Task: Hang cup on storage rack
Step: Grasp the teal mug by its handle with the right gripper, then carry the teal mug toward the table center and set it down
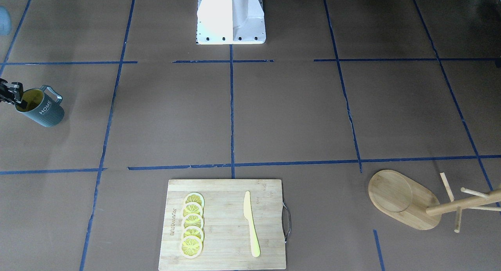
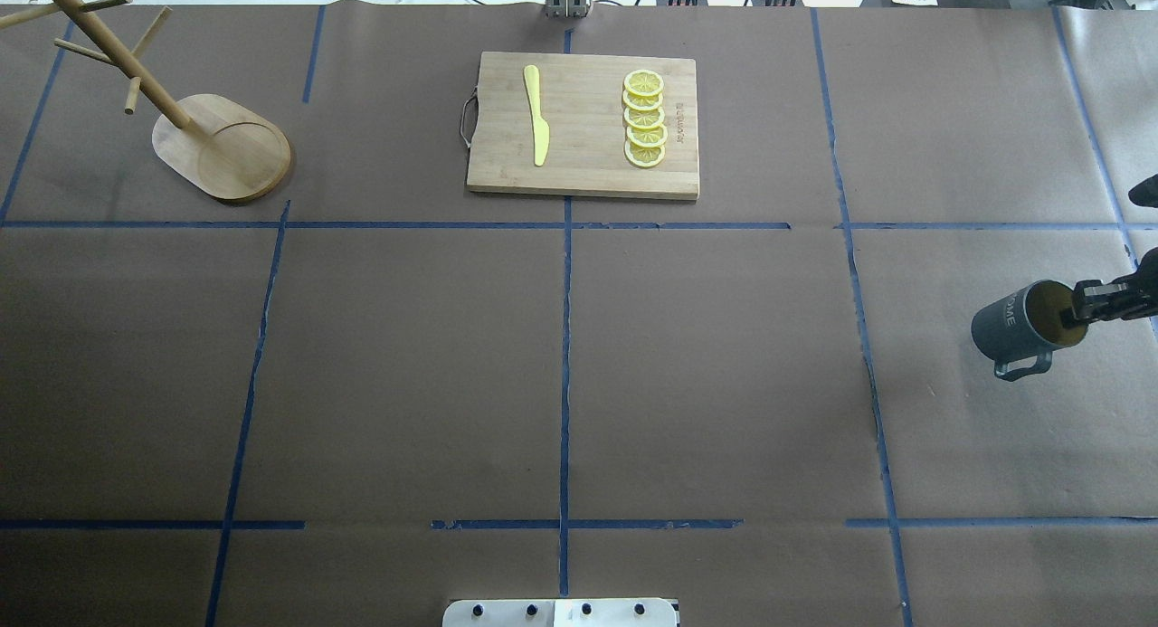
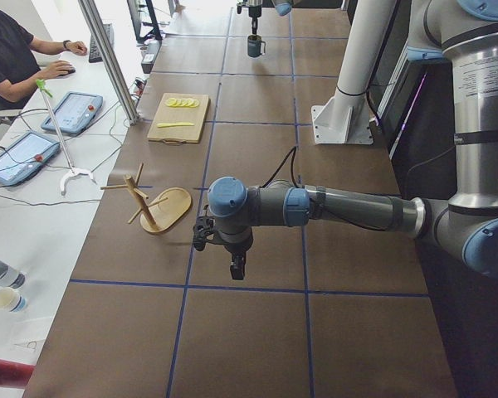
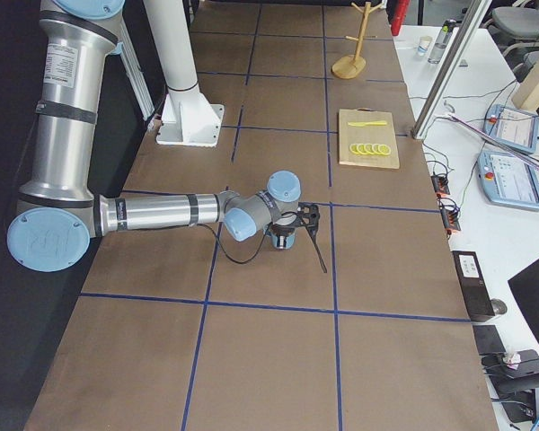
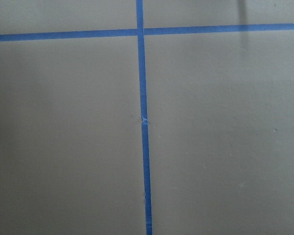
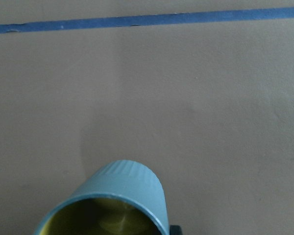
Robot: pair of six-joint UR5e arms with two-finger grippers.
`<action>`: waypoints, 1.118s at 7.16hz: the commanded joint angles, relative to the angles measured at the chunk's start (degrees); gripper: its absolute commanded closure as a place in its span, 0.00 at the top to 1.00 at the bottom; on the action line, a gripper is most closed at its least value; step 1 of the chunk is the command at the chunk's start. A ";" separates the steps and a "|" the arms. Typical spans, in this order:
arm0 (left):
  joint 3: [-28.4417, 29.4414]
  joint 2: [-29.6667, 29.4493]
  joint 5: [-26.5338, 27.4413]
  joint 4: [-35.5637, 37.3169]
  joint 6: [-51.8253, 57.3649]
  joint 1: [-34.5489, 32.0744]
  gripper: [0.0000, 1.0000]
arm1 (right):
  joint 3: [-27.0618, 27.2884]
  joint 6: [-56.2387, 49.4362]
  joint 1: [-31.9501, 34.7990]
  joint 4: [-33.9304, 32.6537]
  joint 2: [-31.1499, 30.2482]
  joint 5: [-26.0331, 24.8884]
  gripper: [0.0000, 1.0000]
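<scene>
The dark teal-grey cup (image 2: 1018, 324) with a yellow inside and "HOME" lettering is near the table's right end, and also shows in the front view (image 1: 45, 108). My right gripper (image 2: 1081, 308) is shut on its rim, one finger inside. The handle points toward the robot. I cannot tell whether the cup touches the table. The right wrist view shows the cup's mouth (image 6: 112, 196) from above. The bamboo storage rack (image 2: 222, 147) stands at the far left corner with bare pegs (image 1: 403, 198). My left gripper (image 3: 232, 267) shows only in the exterior left view, over bare table near the rack. I cannot tell whether it is open.
A bamboo cutting board (image 2: 583, 170) with several lemon slices (image 2: 644, 118) and a yellow knife (image 2: 536, 111) lies at the far middle. The robot base (image 1: 231, 17) is at the near middle edge. An operator (image 3: 8, 50) sits beyond the table's far side.
</scene>
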 commanded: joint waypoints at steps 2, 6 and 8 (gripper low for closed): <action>-0.31 0.06 -0.09 0.00 -0.09 0.05 1.00 | 8.99 20.08 -8.70 -8.41 10.56 -1.67 0.00; -0.22 0.06 -0.18 0.09 -0.18 0.05 1.00 | 6.73 37.87 -25.58 -29.65 38.14 -14.22 0.00; -0.31 0.15 -0.27 0.09 -0.26 0.05 1.00 | -0.53 42.62 -28.59 -29.53 44.67 -16.08 0.00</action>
